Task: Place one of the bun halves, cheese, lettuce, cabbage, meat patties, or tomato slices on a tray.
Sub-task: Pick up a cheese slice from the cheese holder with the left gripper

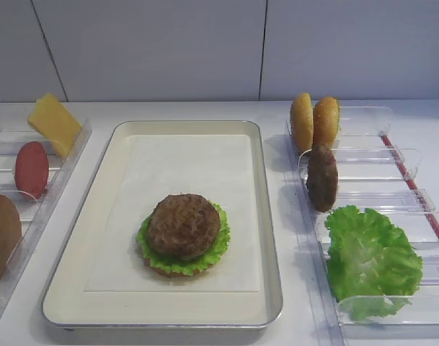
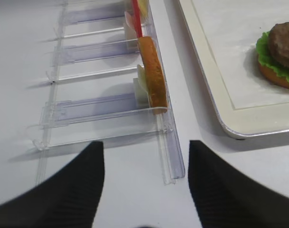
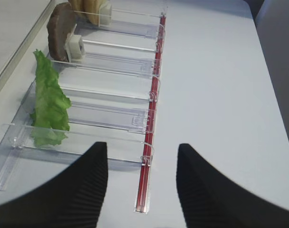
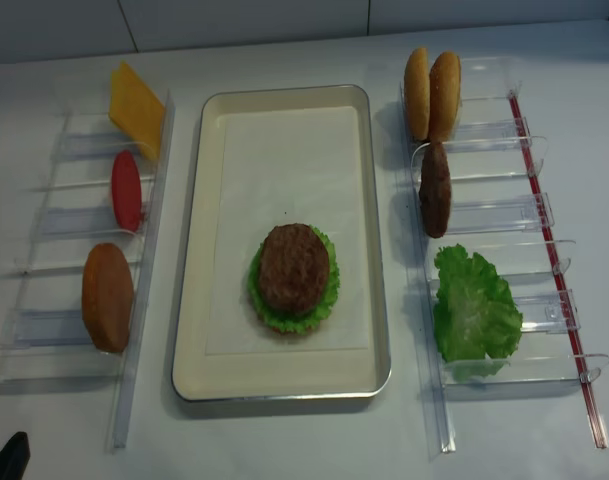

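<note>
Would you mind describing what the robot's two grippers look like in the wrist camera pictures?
Both look alike. The right gripper has two matte black fingers with fine ribbed ridges across their faces and curved, tapering tips. The left gripper has the same black ribbed fingers. No cables, markings or arm links are visible in these pictures.

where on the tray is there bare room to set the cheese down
The tray has bare liner on its far half, between the far rim and the meat patty stacked on lettuce. Narrower bare strips flank that stack. The cheese waits in the left bins.
</note>
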Motion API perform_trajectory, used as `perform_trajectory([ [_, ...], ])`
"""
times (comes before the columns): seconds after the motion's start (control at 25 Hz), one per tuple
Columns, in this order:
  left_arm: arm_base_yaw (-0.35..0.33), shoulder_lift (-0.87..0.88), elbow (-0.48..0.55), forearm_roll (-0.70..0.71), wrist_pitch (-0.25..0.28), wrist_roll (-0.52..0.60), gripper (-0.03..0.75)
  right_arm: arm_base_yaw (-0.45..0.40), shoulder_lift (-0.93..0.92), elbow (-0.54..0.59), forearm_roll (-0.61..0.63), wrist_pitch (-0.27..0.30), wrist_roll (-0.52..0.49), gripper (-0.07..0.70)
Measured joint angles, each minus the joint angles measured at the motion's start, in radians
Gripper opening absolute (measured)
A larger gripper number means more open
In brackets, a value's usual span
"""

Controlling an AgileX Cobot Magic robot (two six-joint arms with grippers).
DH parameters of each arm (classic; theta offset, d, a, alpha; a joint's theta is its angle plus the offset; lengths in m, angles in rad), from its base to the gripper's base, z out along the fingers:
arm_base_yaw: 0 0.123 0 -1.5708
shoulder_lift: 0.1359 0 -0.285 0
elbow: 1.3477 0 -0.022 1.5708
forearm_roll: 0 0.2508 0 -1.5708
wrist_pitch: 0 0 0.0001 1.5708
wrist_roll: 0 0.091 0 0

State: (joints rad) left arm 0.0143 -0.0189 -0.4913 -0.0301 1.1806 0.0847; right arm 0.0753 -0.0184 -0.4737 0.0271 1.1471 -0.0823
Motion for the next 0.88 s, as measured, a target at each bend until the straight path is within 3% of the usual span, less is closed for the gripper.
perform_trajectory([
  [0.88, 0.000, 0.000, 0.000, 0.000, 0.000, 0.000, 0.358, 0.000, 0.000, 0.000, 0.000, 0.000, 0.000, 0.368],
])
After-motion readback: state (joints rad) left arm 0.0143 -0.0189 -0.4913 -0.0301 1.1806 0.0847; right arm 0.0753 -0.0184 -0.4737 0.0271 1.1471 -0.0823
